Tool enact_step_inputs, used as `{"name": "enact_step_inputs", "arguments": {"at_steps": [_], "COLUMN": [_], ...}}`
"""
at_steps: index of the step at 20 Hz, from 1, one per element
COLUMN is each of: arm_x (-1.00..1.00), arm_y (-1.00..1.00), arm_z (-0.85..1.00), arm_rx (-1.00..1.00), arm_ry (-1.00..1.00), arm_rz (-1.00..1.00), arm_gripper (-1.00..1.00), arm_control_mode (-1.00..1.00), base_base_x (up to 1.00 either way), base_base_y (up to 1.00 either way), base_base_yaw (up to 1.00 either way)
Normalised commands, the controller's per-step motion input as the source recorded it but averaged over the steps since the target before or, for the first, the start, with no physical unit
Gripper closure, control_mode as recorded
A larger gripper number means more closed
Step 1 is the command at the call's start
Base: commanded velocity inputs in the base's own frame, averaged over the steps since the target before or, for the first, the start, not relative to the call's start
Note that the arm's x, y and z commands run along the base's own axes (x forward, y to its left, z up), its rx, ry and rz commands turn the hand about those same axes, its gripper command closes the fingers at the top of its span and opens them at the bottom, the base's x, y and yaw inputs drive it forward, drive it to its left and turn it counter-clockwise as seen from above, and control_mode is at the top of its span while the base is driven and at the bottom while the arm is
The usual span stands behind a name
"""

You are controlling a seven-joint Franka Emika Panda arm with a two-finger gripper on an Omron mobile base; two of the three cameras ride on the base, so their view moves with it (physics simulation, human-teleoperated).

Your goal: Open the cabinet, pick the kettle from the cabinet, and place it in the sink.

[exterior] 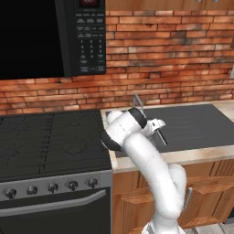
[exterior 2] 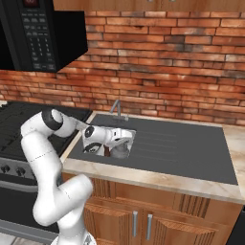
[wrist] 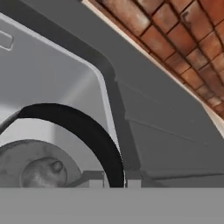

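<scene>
Item: kettle (wrist: 37, 168), grey metal, rounded, lid knob on top, thin black arched handle (wrist: 92, 135). Location: lower left of the hand view, over the pale basin of the sink (wrist: 57, 87); in the right base view it sits at the centre left of the frame, low in the basin just under the hand.

Item: gripper (exterior 2: 112, 143), centre left of the right base view, reaching down into the sink opening. Jaws: drawn narrow and clamped on the kettle's handle. You see the black arch run down to the bottom centre of the hand view, right where the finger tips (wrist: 97, 181) rise, so the handle lies between them and the kettle body hangs off to the lower left of the jaws.

Item: sink, light grey basin in a dark grey surround (exterior 2: 182, 143), slim chrome faucet (exterior 2: 117, 109) at its far rim, brick wall (exterior 2: 167, 62) behind.

Step in hand, as you should judge it: setting the kettle down in the basin. Handling notes:
- Lower straight until the base rests on the basin floor; whether it already touches cannot be told from here.
- Keep the body away from the basin's rounded corner wall, which stands near in the hand view.
- Part the jaws only once the kettle is seated, since a thin handle can swing or tip the body.
- Lift clear upward, minding the faucet.
</scene>
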Motion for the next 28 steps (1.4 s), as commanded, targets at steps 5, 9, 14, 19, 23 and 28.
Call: {"name": "enact_step_inputs", "arguments": {"at_steps": [5, 9, 14, 19, 23, 28], "arm_x": [0.02, 0.05, 0.01, 0.04, 0.02, 0.0], "arm_y": [0.17, 0.12, 0.07, 0.11, 0.04, 0.0], "arm_z": [-0.08, -0.01, 0.0, 0.01, 0.01, 0.01], "arm_rx": [0.0, 0.0, 0.0, 0.0, 0.0, 0.0], "arm_ry": [0.22, 0.23, 0.22, 0.2, 0.2, 0.17], "arm_rz": [-0.06, -0.06, -0.07, -0.08, -0.08, -0.06], "arm_gripper": [1.0, 1.0, 1.0, -1.0, -1.0, -1.0], "arm_control_mode": [-1.0, -1.0, -1.0, -1.0, -1.0, -1.0], "base_base_x": [0.0, 0.0, 0.0, 0.0, 0.0, 0.0], "base_base_y": [0.0, 0.0, 0.0, 0.0, 0.0, 0.0], "base_base_yaw": [0.0, 0.0, 0.0, 0.0, 0.0, 0.0]}}
